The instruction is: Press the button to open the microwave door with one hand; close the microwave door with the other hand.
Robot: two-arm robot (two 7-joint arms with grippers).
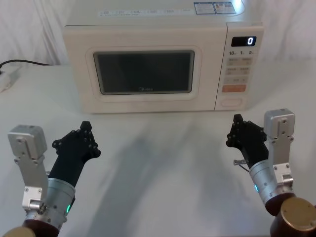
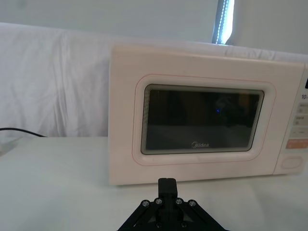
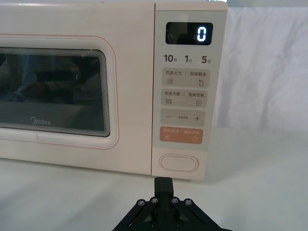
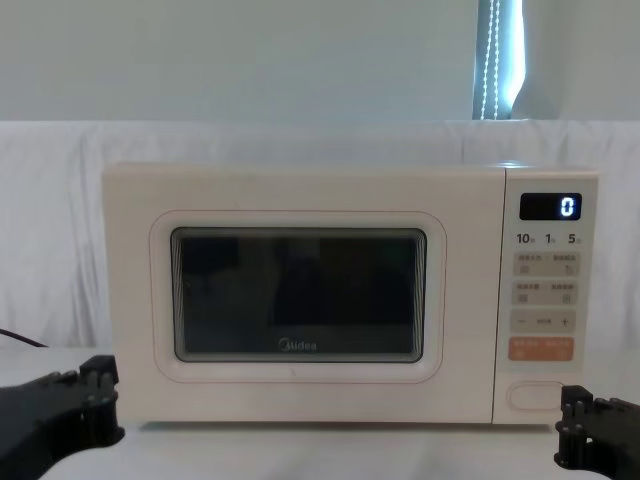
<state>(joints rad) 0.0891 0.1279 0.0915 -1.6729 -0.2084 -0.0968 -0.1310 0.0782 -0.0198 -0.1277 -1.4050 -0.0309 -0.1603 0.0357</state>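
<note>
Cloth-draped test bench (image 1: 163, 163), lab-like.

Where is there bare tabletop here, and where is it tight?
Bare table lies between the left gripper and right gripper, in front of the shut microwave door. Tighter at the far left, where a cable and plug lie.

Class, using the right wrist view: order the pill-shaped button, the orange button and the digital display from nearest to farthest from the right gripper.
1. The button, at the panel's base, just beyond the right gripper.
2. The orange button, directly above it.
3. The digital display, at the panel's top.
</note>
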